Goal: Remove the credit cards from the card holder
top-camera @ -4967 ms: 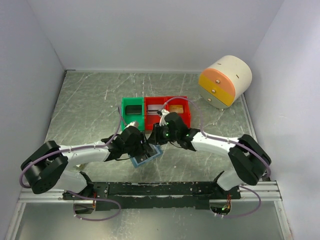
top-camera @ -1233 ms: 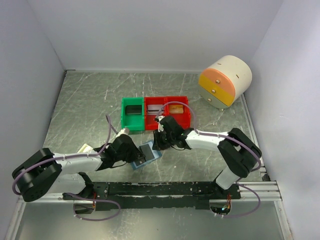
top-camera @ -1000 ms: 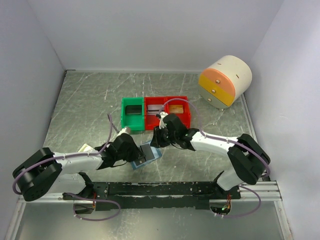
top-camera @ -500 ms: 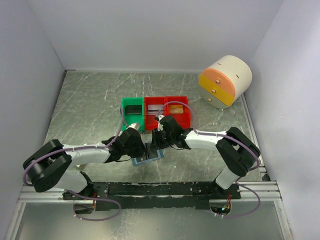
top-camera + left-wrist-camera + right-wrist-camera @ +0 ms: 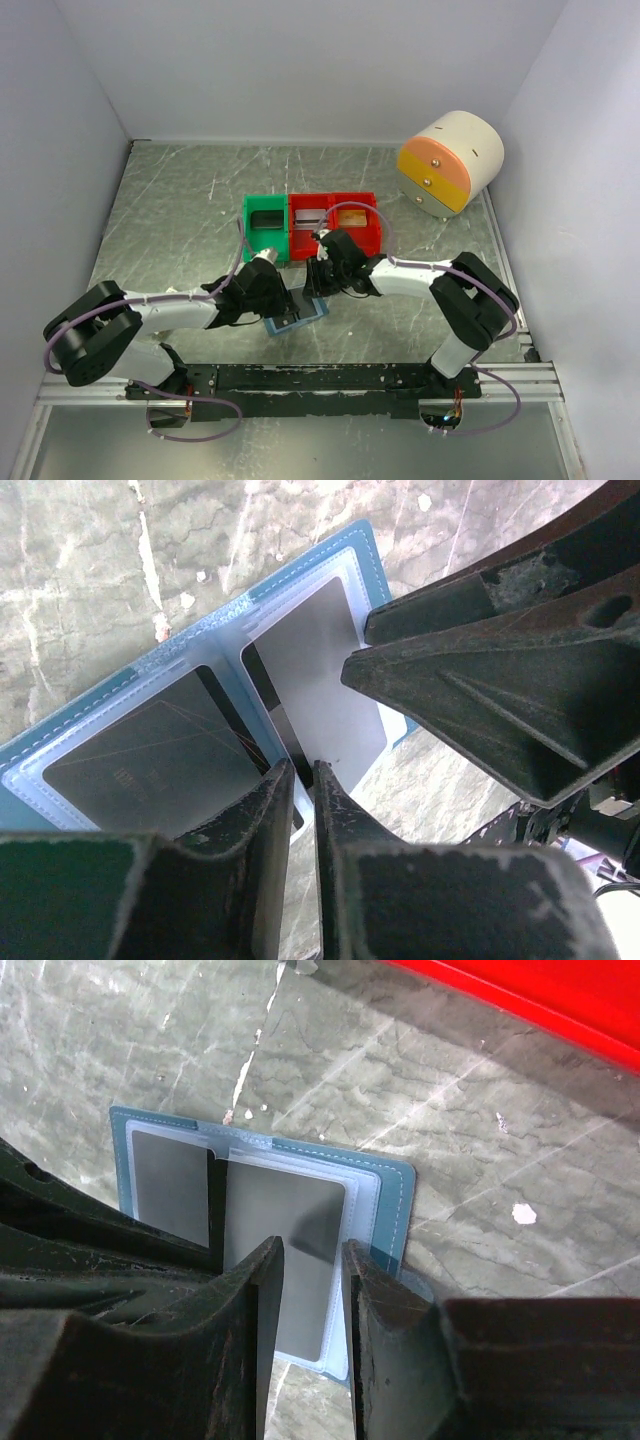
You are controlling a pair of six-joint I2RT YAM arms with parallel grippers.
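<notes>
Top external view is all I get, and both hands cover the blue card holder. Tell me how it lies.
Observer: The slate-blue folding card holder lies opened flat on the marbled table, clear pockets facing up.
Operator: Report the cards.
Observer: Two: a dark grey plastic card in one pocket, a paler grey card beside it across the fold.
Operator: Now the left hand.
Observer: Its fingertips stand narrowly apart at the paler card's edge; whether they pinch it, I cannot tell.
</notes>
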